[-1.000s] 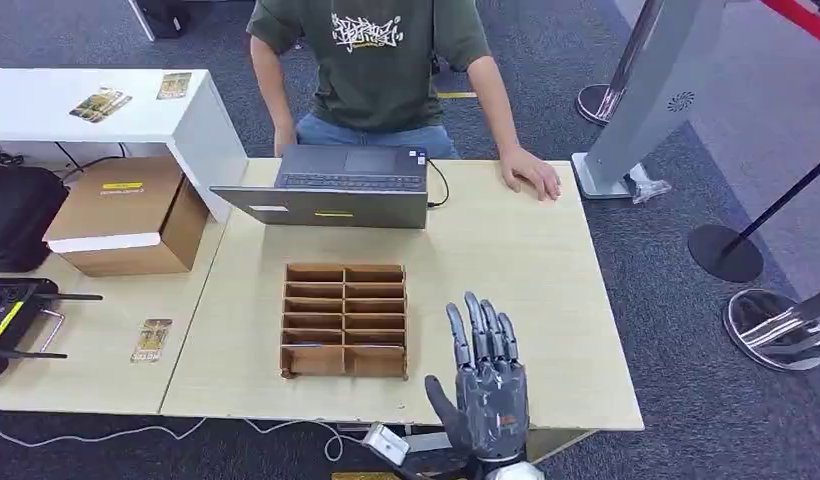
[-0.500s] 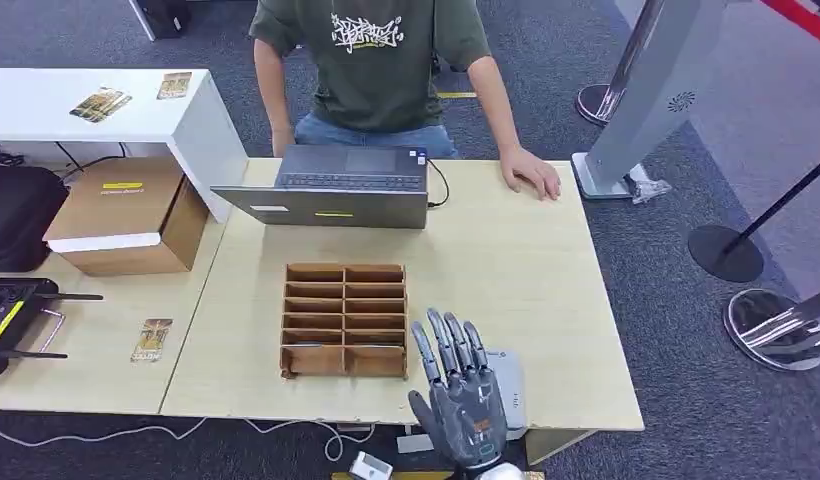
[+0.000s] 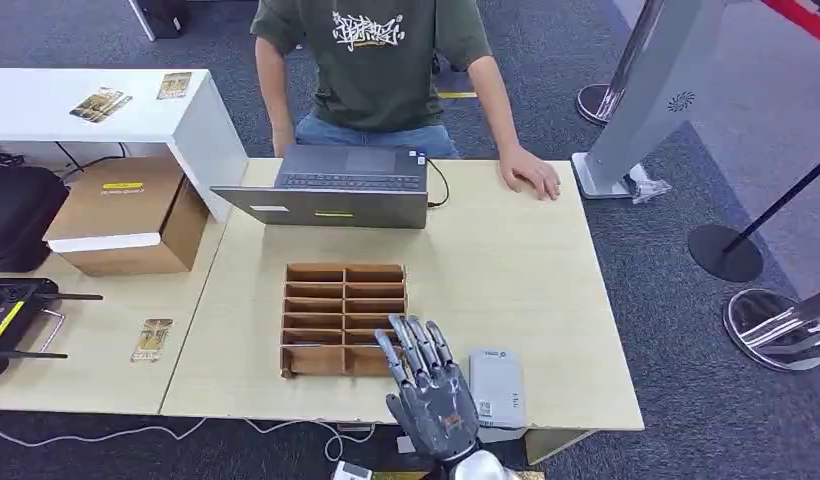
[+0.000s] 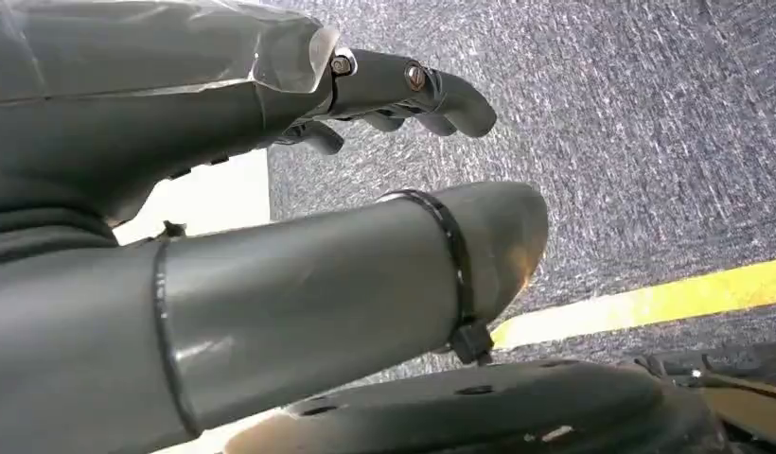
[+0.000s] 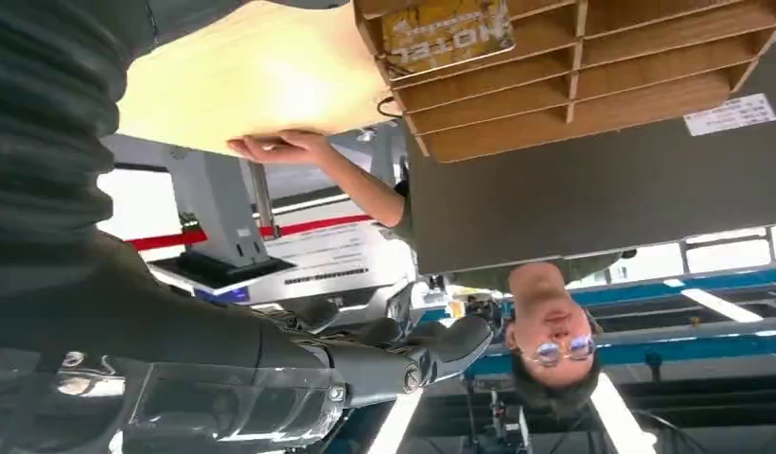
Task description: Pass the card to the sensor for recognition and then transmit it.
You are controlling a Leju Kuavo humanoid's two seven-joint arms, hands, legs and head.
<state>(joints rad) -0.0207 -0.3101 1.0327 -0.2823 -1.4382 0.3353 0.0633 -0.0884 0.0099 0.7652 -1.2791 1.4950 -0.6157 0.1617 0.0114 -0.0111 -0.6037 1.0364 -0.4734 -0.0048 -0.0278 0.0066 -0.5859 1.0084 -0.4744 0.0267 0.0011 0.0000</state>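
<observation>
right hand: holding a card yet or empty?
Empty. In the head view the right hand is raised with fingers spread, nothing between them, near the wooden organizer. A card sits in an organizer slot in the right wrist view.

The right hand [image 3: 429, 385] covers the near corner of the wooden rack [image 3: 343, 318]. The person [image 3: 381, 60] is cut off above the shoulders (by the picture's top edge).

Your right hand [image 3: 426, 385] sits between the wooden rack [image 3: 344, 318] and the grey sensor [image 3: 496, 388], both just beside it. Bare bench [image 3: 506, 270] lies ahead, up to the laptop [image 3: 331, 186] and the person's hand [image 3: 531, 172].
</observation>
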